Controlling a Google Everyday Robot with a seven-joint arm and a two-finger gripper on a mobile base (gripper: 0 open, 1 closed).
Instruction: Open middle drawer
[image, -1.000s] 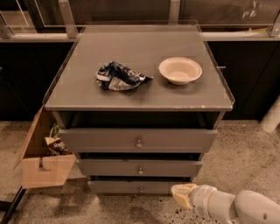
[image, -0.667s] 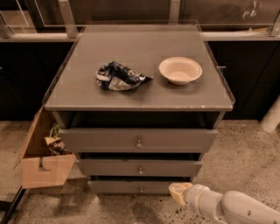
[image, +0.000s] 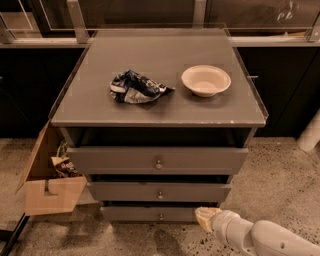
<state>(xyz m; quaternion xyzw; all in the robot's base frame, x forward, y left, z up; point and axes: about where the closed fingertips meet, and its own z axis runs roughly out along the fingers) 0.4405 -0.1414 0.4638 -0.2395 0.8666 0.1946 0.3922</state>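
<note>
The gripper (image: 206, 218) is low down near the floor (image: 280, 170), at the end of a white arm (image: 260, 239) that comes in from the bottom right corner. Its yellowish tip is right by the right end of the bottom drawer (image: 150, 214). The gripper is clenched, but I cannot tell if it touches the drawer. It holds nothing that I can see.

The middle drawer (image: 159, 191) is just above the gripper and to its left. Its small round knob (image: 160, 195) sits up and to the left of the gripper, a little way off. The gripper is not on the knob. A dark gap shows above the drawer front.

Higher up from the gripper is the top drawer (image: 158, 160), with a bigger knob. Above that is the flat grey cabinet top (image: 100, 107). A pale bowl (image: 205, 80) stands there, almost straight above the gripper. A crumpled dark and white bag (image: 135, 86) lies to the left of the bowl, close to it but not touching.

Far to the left of the gripper, an open cardboard box (image: 50, 192) leans by the side of the cabinet.
</note>
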